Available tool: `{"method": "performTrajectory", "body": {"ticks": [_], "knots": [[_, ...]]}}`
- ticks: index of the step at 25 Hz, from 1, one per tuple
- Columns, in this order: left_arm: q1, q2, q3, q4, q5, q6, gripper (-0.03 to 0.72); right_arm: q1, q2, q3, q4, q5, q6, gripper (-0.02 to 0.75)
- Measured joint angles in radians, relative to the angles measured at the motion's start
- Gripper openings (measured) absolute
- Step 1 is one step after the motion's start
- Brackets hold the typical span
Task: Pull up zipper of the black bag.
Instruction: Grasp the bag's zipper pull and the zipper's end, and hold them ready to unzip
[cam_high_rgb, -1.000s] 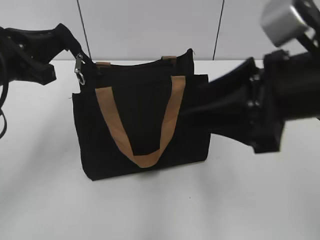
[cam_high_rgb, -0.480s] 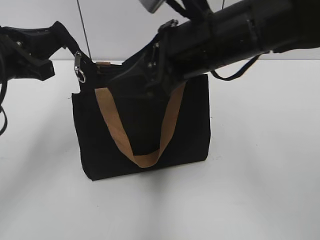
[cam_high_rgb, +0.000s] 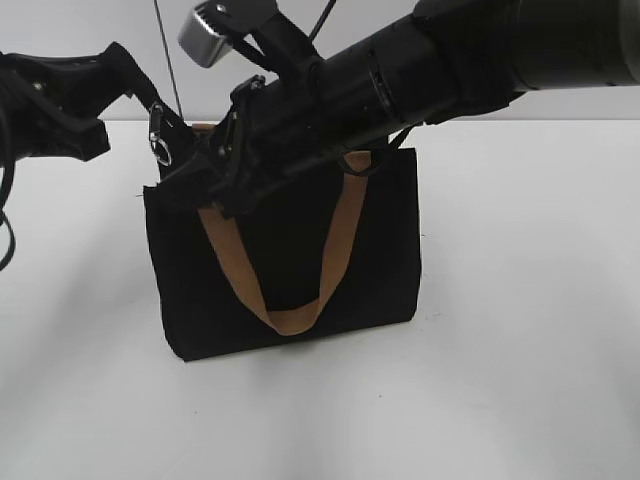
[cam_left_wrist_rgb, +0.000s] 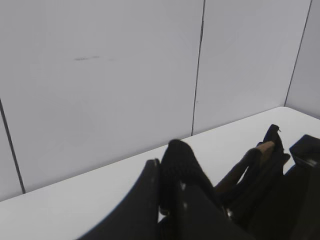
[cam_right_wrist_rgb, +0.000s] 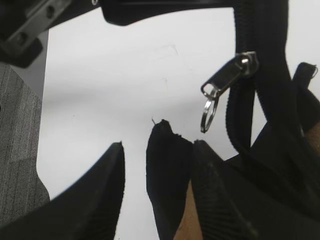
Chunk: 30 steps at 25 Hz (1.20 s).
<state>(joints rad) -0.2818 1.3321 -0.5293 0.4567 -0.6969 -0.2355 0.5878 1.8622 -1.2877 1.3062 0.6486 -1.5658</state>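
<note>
The black bag (cam_high_rgb: 290, 250) stands upright on the white table, and its tan strap (cam_high_rgb: 335, 235) hangs down the front. My left gripper (cam_high_rgb: 150, 95) is shut on a black fabric end (cam_left_wrist_rgb: 177, 160) at the bag's top left corner and holds it up. The zipper's silver pull tab (cam_high_rgb: 158, 136) hangs just below that grip. It also shows in the right wrist view (cam_right_wrist_rgb: 227, 77), with a ring on it, beside the zipper line (cam_right_wrist_rgb: 245, 105). My right gripper (cam_right_wrist_rgb: 159, 150) is open around a black bag corner (cam_right_wrist_rgb: 167, 165). In the exterior view the right gripper (cam_high_rgb: 195, 180) is at the bag's top left, below the tab.
The white table (cam_high_rgb: 520, 330) extends around the bag. A grey panelled wall (cam_high_rgb: 300, 40) stands behind it. The right arm (cam_high_rgb: 420, 70) lies across the top of the bag and hides its upper edge. The left arm's body (cam_high_rgb: 50, 110) is at the far left.
My right arm has swung from the bag's right side across its top to the top left corner, near the pull tab. The left gripper and the bag have stayed put.
</note>
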Motion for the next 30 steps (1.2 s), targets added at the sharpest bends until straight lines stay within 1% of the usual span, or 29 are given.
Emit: {"method": "performTrajectory", "body": {"ticks": [10,17,19,21,23,26,27,30], "knots": [[0.0,0.0,0.0,-0.003,0.0,-0.004,0.012,0.0,0.031,-0.003,0.092,-0.048,-0.001,0.344],[0.0,0.0,0.0,-0.003,-0.014,-0.004,0.012,0.0,0.054,-0.078,0.115,-0.046,-0.002,0.344],[0.0,0.0,0.0,-0.003,-0.015,-0.004,0.012,0.0,0.061,-0.089,0.123,-0.046,-0.002,0.331],[0.0,0.0,0.0,-0.003,-0.015,-0.004,0.012,0.0,0.068,-0.09,0.123,-0.046,-0.002,0.279],[0.0,0.0,0.0,-0.003,-0.015,-0.005,0.012,0.0,0.075,-0.09,0.123,-0.045,-0.002,0.197],[0.0,0.0,0.0,-0.003,-0.015,-0.006,0.012,0.0,0.084,-0.09,0.12,-0.046,-0.002,0.045],[0.0,0.0,0.0,-0.003,-0.015,-0.006,0.012,0.0,0.085,-0.09,0.119,-0.046,-0.001,0.01],[0.0,0.0,0.0,-0.003,-0.014,-0.006,0.012,0.0,0.085,-0.09,0.086,-0.048,0.025,-0.001]]}}
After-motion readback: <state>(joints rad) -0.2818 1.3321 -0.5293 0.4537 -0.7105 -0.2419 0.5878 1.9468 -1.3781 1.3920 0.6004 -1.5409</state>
